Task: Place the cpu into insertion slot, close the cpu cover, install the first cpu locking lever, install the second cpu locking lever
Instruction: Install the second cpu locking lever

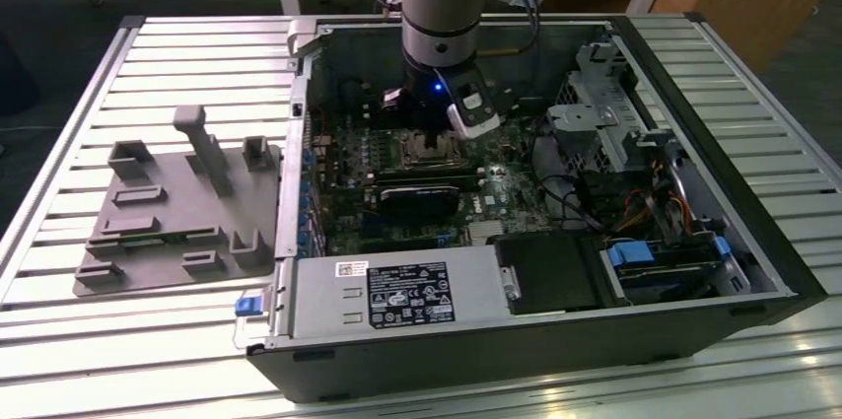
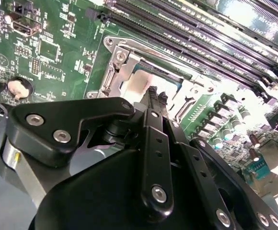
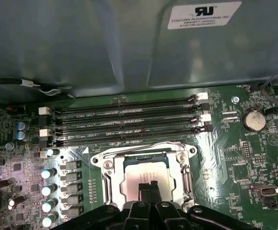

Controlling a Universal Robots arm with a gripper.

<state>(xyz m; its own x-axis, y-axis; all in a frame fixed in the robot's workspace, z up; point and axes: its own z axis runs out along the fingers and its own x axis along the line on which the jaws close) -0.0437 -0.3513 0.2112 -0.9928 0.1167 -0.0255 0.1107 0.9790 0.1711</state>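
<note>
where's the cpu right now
The cpu sits in the socket on the green board, framed by the metal cover, just below the memory slots in the first wrist view, under the gripper.

Exterior view: set high and off to one side, looking down at the open computer case (image 1: 526,192) on a slatted table (image 1: 79,330), arm (image 1: 448,5) descending into it. First wrist view: close above the motherboard (image 3: 254,158), facing the memory slots (image 3: 129,125) and case wall. Second wrist view: closer still, looking obliquely past the gripper (image 2: 156,96). Both wrist views share the CPU socket with its cpu cover (image 3: 148,154) (image 2: 124,64)
</note>
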